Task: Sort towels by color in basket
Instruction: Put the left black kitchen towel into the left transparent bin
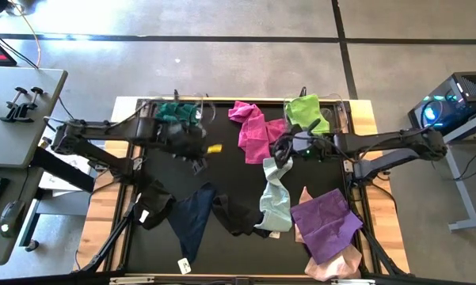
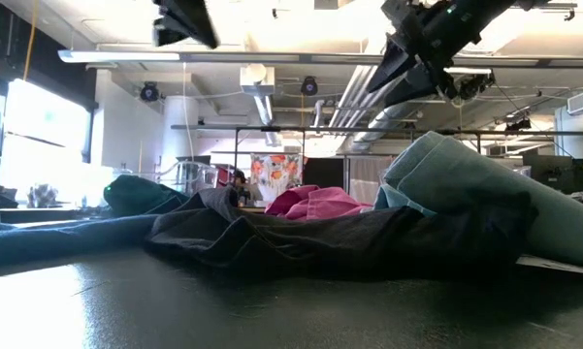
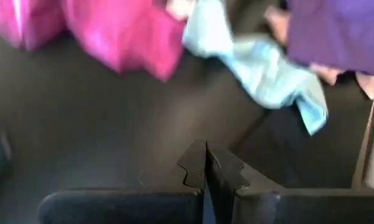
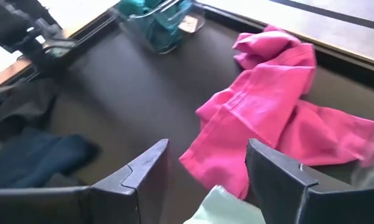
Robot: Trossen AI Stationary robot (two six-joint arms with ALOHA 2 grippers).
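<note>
Left gripper (image 1: 198, 146) sits over the dark table (image 1: 226, 170) w/ fingers (image 3: 196, 167) pressed together, nothing between them; it has a small yellow piece (image 1: 215, 148) on it. Right gripper (image 1: 283, 152) is above the top end of the mint towel (image 1: 275, 198), fingers (image 4: 146, 168) partly open, empty; mint cloth edge shows just below them in right wrist view. Teal towel (image 1: 174, 111) lies bunched in a clear wire-rimmed basket (image 4: 158, 28) at the table's far-left corner. Magenta towel (image 1: 252, 131) is spread near the far-middle, lime towel (image 1: 305, 112) at the far-right, close to the right arm. Mint towel runs as a long strip down the middle-right, its lower end touching the black towel (image 1: 236, 215). Navy towel (image 1: 192, 222) lies left of the black one, w/ a white tag (image 1: 184, 265) at its near tip. Another dark cloth (image 1: 152, 210) sits near the left arm's base. Purple towel (image 1: 326, 226) lies flat at near-right, overlapping the pale pink towel (image 1: 337, 265) under it. In low view the dark cloths fill the front, magenta behind, mint at the right. Wood border (image 1: 103, 206) frames the mat.
</note>
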